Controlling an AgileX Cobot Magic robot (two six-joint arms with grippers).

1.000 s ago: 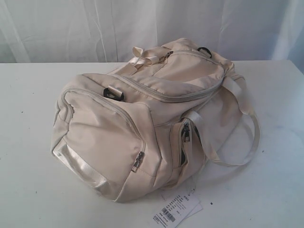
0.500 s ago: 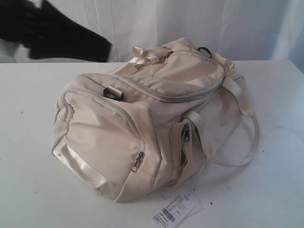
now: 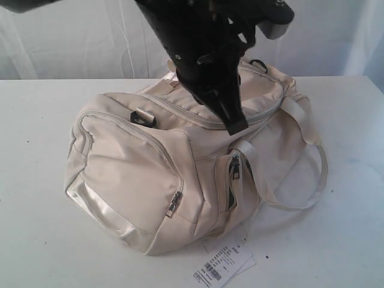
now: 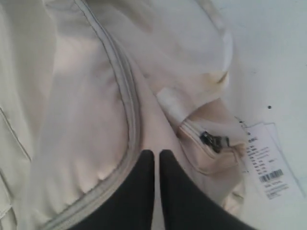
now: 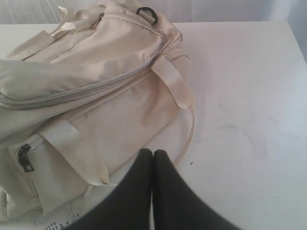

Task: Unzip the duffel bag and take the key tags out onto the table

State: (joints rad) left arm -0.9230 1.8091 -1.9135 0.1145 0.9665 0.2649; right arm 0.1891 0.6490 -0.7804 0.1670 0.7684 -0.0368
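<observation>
Left gripper (image 4: 157, 154): black, fingers drawn together but for a hairline slit, nothing clasped between them. It hangs tip-down over the top panel of the large cream fabric duffel bag (image 3: 132, 174), just beside the curved grey main zipper (image 3: 180, 112). Whether the tips touch the cloth cannot be told. Right gripper (image 5: 152, 155): black, fingers pressed flat against each other, empty, poised above the spot where the bag's flank meets the plain white table (image 3: 48, 240). The bag lies slumped on its side near the table's middle, and the stretch of main zipper that shows is zipped. A grey-zippered end pocket (image 3: 129, 162) faces the viewer, its metal pull (image 3: 174, 204) at the lower corner. A narrow side pocket (image 3: 233, 180) stands beside it, and its dark pull shows. Shiny cream webbing handles (image 3: 312, 174) loop out onto the tabletop on the right-hand side. Black D-rings sit at the near shoulder (image 3: 144, 119) and the far end (image 3: 259, 63). A white paper barcode tag (image 3: 223, 267) lies on the table against the bag's lower edge.
</observation>
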